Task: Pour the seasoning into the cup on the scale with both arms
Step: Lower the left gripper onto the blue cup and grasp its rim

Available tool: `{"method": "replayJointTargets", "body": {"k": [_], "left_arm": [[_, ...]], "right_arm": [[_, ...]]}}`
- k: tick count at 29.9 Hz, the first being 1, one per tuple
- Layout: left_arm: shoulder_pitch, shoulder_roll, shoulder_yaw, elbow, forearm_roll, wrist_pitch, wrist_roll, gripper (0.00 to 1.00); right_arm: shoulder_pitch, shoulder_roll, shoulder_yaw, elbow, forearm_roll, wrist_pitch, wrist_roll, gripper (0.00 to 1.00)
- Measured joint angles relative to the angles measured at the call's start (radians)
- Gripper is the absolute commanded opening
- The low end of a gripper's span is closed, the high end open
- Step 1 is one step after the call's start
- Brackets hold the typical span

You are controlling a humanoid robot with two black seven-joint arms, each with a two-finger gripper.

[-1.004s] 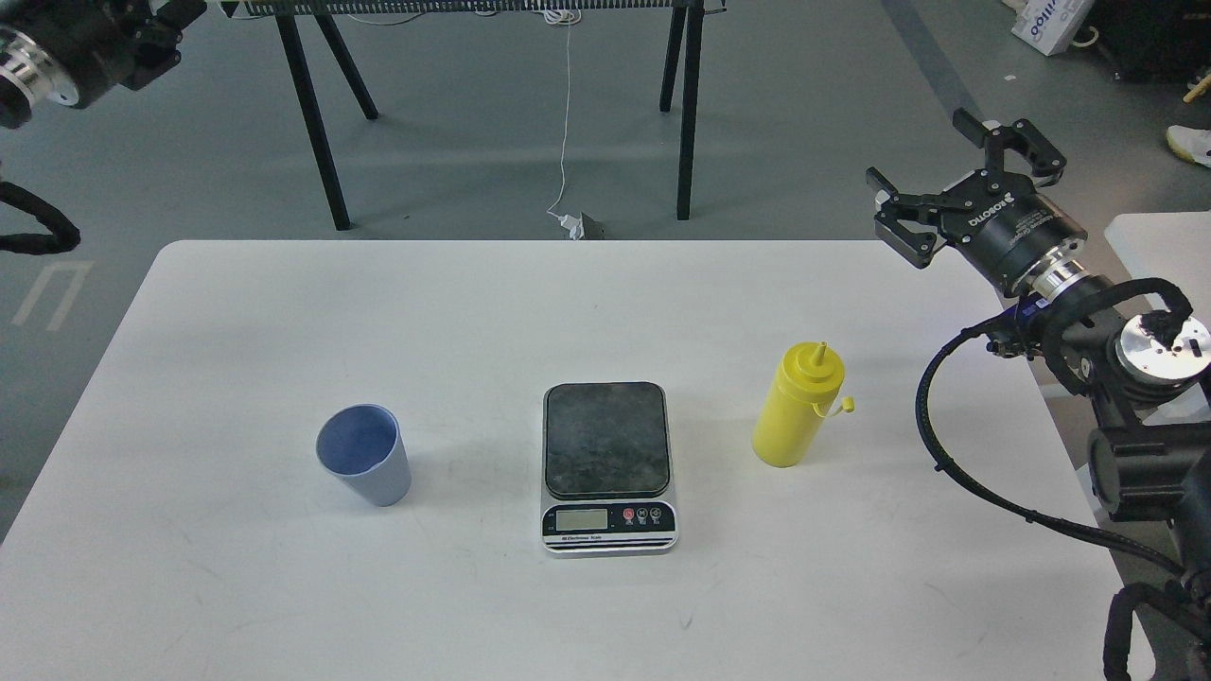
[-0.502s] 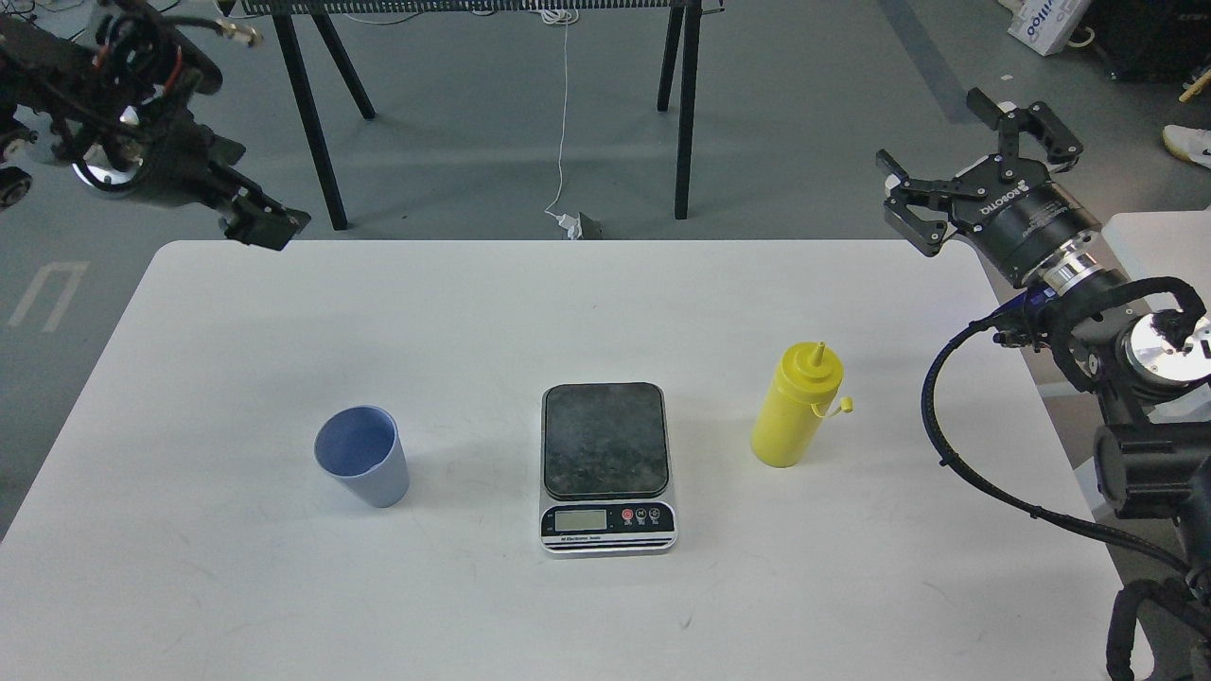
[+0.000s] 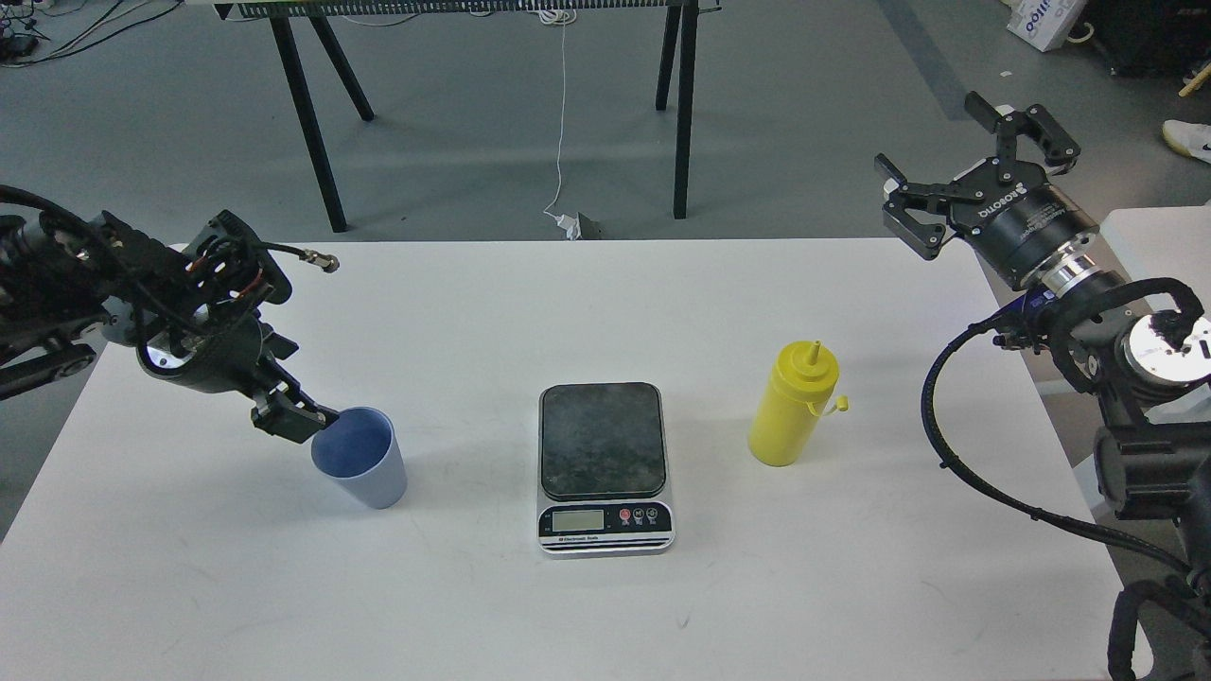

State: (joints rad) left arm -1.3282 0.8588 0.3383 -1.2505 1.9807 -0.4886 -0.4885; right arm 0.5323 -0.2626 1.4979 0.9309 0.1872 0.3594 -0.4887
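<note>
The light blue-grey cup (image 3: pixel 362 462) stands upright on the white table (image 3: pixel 568 303), left of the scale (image 3: pixel 603 465). The scale's dark plate is bare. The yellow seasoning bottle (image 3: pixel 793 409) stands upright to the right of the scale, its small cap hanging off to the side. My left gripper (image 3: pixel 291 416) is low at the cup's upper left rim; it looks dark and is seen from the side, and its fingers reach down and to the right. My right gripper (image 3: pixel 967 163) is open and empty, held high beyond the table's far right corner, well away from the bottle.
A black-legged stand (image 3: pixel 322 132) is on the floor behind the table, with a white cable (image 3: pixel 565 142) hanging down. My right arm's cables (image 3: pixel 956 454) loop over the table's right edge. A second white surface (image 3: pixel 1159 241) is at the far right.
My left arm has swung down from the upper left corner to the cup's rim. My right gripper has risen slightly and stays open. Cup, scale and bottle have not moved.
</note>
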Motion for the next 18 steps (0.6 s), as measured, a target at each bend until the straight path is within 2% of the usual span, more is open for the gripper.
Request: {"method": "replayJointTargets", "body": {"k": [9,18], "left_arm": [[0.097,-0.048,-0.071,0.031,0.0,0.0,0.0,1.0],[0.148,-0.096,-0.078,0.11,-0.002,0.0,0.0,0.99]], "right_arm": [[0.0,0.0,-0.002,-0.003,-0.002,0.0,0.0,0.99],[-0.002,-0.004,0.0,-0.003,-0.002,0.0,0.0,0.99]]}}
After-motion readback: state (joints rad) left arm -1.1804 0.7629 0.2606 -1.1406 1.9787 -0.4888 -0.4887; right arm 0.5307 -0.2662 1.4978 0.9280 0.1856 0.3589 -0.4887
